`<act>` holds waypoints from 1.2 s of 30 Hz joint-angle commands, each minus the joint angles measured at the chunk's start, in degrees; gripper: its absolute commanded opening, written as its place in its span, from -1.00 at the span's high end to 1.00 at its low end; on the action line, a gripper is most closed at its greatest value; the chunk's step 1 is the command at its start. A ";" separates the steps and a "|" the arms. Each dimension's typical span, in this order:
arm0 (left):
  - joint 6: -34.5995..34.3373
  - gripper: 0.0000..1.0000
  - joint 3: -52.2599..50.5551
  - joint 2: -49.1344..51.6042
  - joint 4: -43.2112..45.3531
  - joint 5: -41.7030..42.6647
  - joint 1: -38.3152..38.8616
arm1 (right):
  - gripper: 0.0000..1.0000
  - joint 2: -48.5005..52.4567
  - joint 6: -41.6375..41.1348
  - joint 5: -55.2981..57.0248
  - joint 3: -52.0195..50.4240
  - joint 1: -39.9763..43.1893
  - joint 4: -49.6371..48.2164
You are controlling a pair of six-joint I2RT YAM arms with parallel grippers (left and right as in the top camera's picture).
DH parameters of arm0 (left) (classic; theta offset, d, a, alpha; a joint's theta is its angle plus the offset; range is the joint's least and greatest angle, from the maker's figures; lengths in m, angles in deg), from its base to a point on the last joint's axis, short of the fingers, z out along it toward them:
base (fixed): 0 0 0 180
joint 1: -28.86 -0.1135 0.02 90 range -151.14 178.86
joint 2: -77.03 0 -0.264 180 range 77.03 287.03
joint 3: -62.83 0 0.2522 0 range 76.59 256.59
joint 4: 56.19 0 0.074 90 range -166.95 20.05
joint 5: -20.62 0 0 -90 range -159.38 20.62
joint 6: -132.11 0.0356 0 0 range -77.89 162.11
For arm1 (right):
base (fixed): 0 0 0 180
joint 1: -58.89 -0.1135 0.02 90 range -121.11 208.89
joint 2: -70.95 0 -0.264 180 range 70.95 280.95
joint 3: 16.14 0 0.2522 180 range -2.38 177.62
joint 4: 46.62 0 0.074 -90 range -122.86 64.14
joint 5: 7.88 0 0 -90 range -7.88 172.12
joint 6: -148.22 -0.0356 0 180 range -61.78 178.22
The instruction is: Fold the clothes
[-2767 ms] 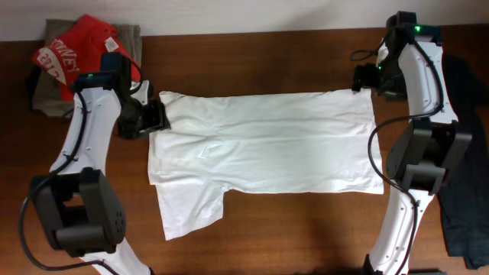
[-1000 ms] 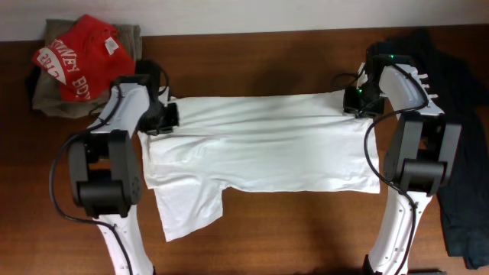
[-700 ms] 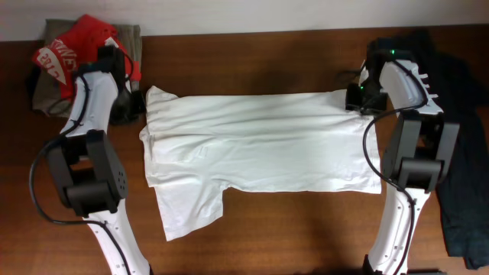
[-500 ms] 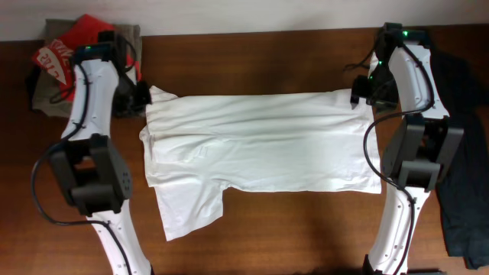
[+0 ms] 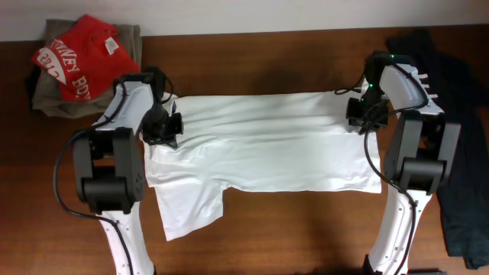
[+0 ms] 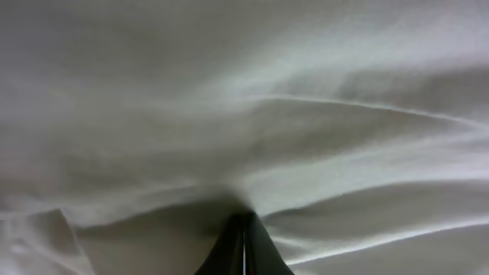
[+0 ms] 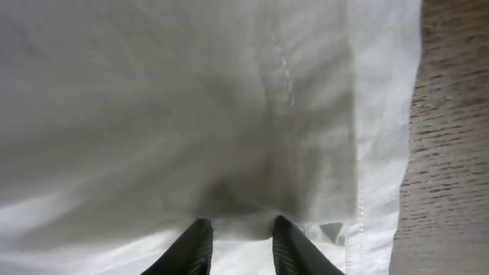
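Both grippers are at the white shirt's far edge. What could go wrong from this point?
1. The left gripper is shut on a thin pinch of the white T-shirt, while the right gripper has its jaws apart over the hem corner; a lift now would likely drag one end only and skew the fold.
2. The sleeve sticks out toward the near edge and may bunch under a fold.

white t-shirt (image 5: 263, 145) on brown table (image 5: 306, 233)
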 commanded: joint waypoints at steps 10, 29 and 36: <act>-8.13 0.75 18.25 2.95 -14.49 -16.28 -6.14 | -0.24 0.63 -1.05 5.81 20.72 2.25 15.56; -9.03 -0.25 19.04 -38.53 -28.94 -11.04 -1.99 | -0.79 -28.74 -5.14 5.92 16.96 -7.78 26.43; -17.20 -0.40 -33.48 -53.72 -6.84 -2.19 -2.01 | -0.98 -32.79 -8.87 6.51 4.28 -6.40 17.59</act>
